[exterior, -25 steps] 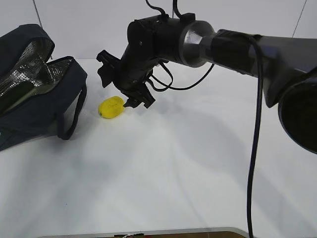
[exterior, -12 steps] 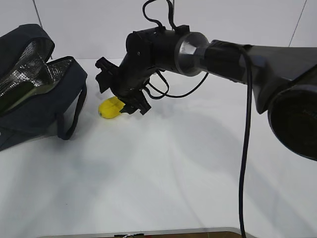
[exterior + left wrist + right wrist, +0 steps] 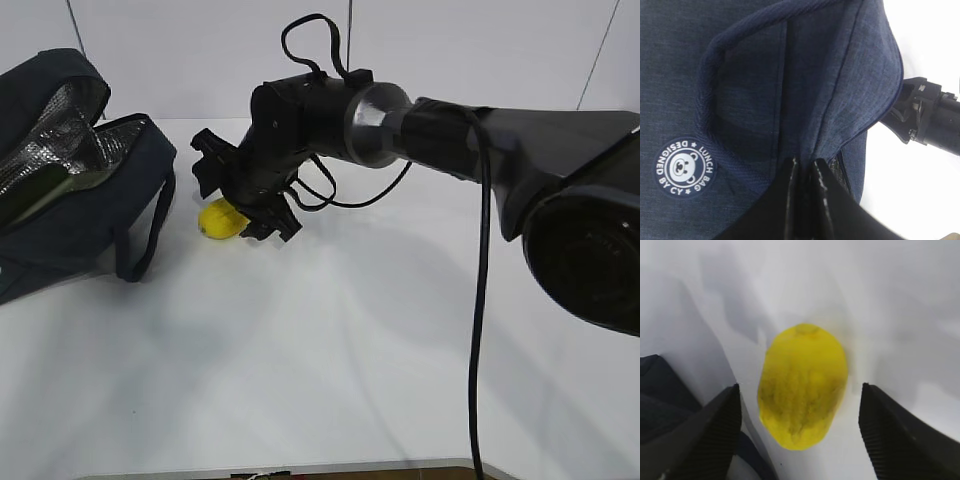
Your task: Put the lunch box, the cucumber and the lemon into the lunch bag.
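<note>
A robot test bench in a lab-like room, not a home or kitchen.

You are looking at a plain white tabletop [image 3: 330, 350] filling the lower frame, backed by bare white wall panels [image 3: 480, 50] with thin seams across the top. A black robot arm [image 3: 450, 130] with loose cabling reaches in from the right, and only staged props sit out: a navy lunch bag [image 3: 70, 180] at the left and a lemon [image 3: 218, 220] beside it.
</note>
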